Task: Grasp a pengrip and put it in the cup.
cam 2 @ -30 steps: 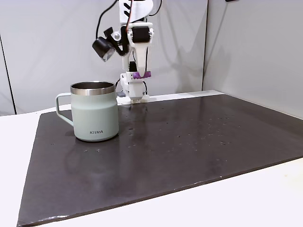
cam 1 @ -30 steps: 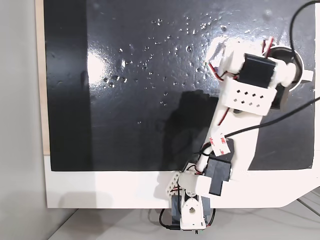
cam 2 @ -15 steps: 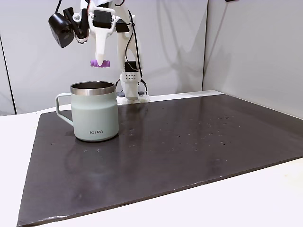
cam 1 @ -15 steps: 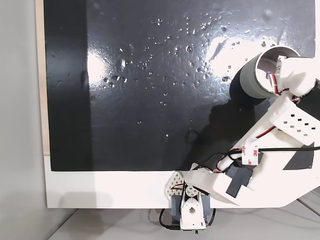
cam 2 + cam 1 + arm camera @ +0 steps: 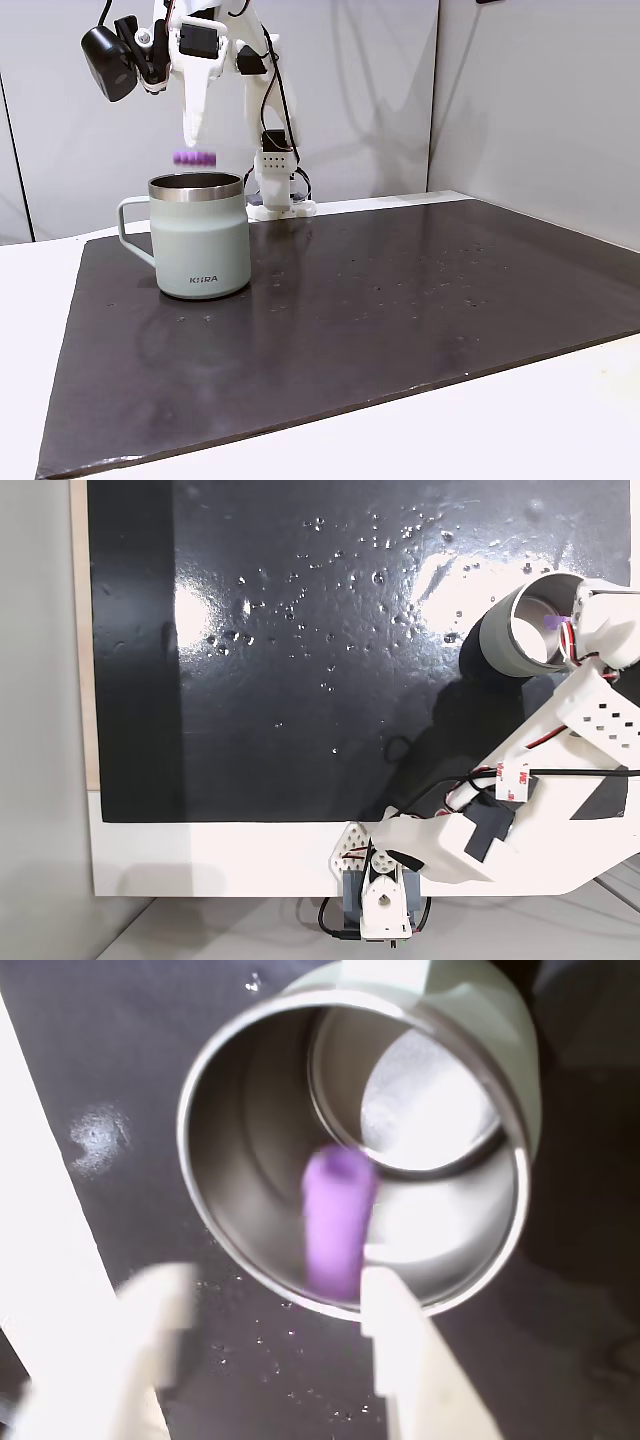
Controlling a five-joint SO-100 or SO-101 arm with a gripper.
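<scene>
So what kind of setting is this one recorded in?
Probably a benchtop robot test rig, not a home: a black mat on a white table, plain grey panel walls, and just the cup, the pengrip and the open gripper.

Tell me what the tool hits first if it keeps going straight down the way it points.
The tool points into the cup; the loose pengrip lies first in that line, then probably the cup's steel inside. Depth is unclear.
</scene>
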